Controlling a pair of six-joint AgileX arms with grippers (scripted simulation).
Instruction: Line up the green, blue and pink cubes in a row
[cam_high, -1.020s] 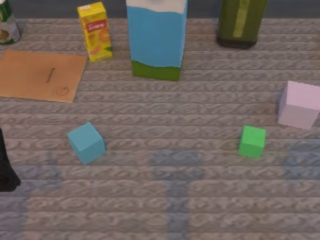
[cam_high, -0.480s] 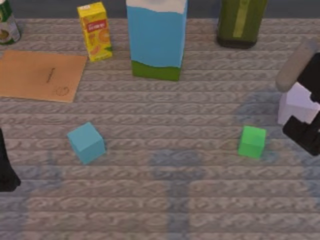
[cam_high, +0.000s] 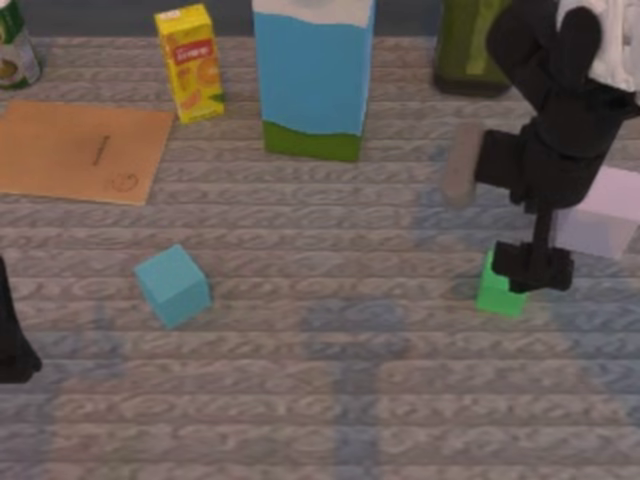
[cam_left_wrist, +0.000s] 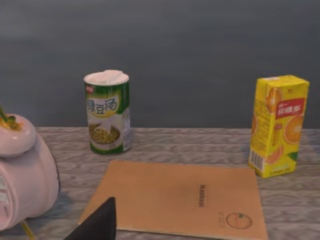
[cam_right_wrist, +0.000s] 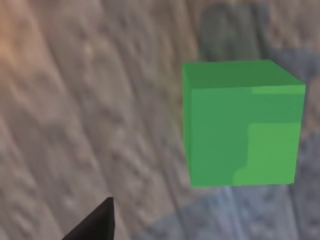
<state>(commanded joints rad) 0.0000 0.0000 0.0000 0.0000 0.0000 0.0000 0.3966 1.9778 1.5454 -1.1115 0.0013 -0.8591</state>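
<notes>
Right gripper (cam_high: 532, 268): hangs directly over the green cube (cam_high: 497, 291) at the right of the table, hiding the cube's upper part in the top view; whether its fingers are apart or together cannot be told.
Green cube, close up (cam_right_wrist: 243, 122): rests on the table, apparently untouched; one dark fingertip (cam_right_wrist: 95, 222) shows well off to the side of it.
Pink cube (cam_high: 603, 219): just beyond the green one at the table's right edge, partly covered by the right arm.
Blue cube (cam_high: 173, 285): well apart, at the left of the table.
Left gripper (cam_high: 12, 340): parked at the table's left edge; finger state cannot be told.
Risk: if the descent is off centre, a finger could land on the green cube's top or push it aside instead of straddling it.
Second risk: the pink cube is near, so the arm could brush it while reaching down.
Other things: the blue carton (cam_high: 312, 75), yellow juice box (cam_high: 189, 62), dark green bottle (cam_high: 470, 45), can (cam_left_wrist: 106, 111) and brown notebook (cam_high: 83, 150) stand along the far side.
In the way: the open table between the cubes looks free for a row.
</notes>
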